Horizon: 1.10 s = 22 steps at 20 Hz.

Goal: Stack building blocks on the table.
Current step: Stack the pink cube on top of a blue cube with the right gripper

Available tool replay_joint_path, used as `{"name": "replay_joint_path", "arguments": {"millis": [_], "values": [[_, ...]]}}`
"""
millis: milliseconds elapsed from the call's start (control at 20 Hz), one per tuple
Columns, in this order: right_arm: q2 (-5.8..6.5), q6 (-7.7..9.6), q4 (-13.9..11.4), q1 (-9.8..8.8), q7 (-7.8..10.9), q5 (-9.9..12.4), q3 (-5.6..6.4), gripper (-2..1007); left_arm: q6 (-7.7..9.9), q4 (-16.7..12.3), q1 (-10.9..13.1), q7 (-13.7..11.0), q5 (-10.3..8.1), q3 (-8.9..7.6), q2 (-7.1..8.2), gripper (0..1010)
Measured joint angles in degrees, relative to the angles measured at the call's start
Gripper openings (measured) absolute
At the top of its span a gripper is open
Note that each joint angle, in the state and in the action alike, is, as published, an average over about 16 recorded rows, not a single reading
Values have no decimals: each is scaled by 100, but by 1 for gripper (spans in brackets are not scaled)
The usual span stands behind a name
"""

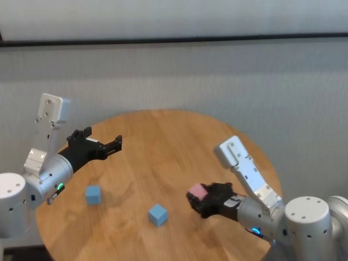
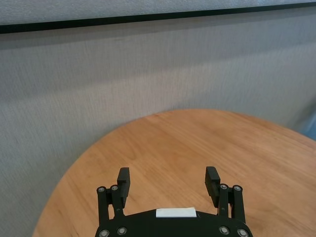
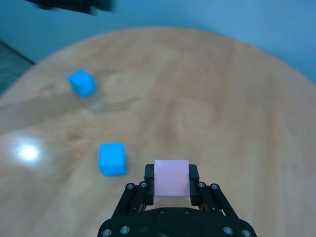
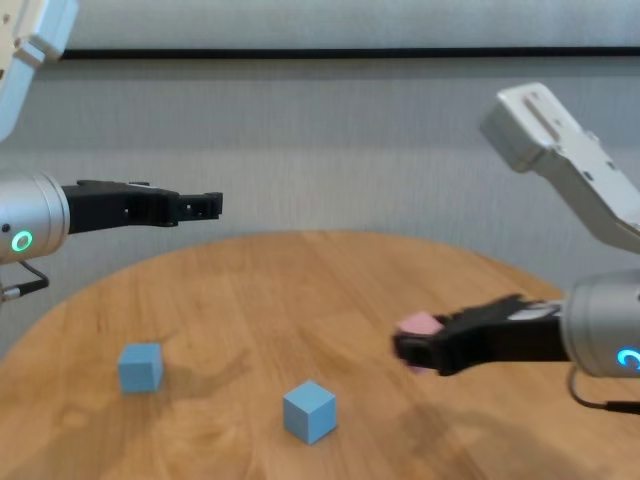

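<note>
My right gripper (image 1: 197, 198) is shut on the pale pink block (image 1: 196, 191), holding it just above the round wooden table (image 1: 179, 147) on the right side. The right wrist view shows the pink block (image 3: 171, 178) squeezed between the two fingers. One light blue block (image 1: 157, 215) rests on the table a short way left of the pink one. A second light blue block (image 1: 93, 194) sits farther left. My left gripper (image 1: 118, 142) hovers open and empty above the table's left part, its fingers (image 2: 123, 179) spread wide.
A grey fabric wall (image 1: 217, 76) runs behind the table. The table's round edge (image 4: 60, 300) curves close under the left arm. The right arm's white forearm (image 1: 243, 166) rises over the table's right rim.
</note>
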Motion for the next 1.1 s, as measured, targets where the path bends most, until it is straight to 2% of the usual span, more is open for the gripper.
{"name": "replay_joint_path", "arguments": {"millis": [250,450,650,800,1100], "values": [[33,-362,87,157,494,-150,-305,369,0,0,0,0,0,0,0,999],[-23,-485,242,301,784,-230,-467,369,0,0,0,0,0,0,0,999],[-103,-463,404,443,1009,-270,-547,369,0,0,0,0,0,0,0,999],[-143,-385,509,558,1186,-287,-593,369,0,0,0,0,0,0,0,999],[-145,-182,671,806,1519,-348,-705,369,0,0,0,0,0,0,0,999]]}}
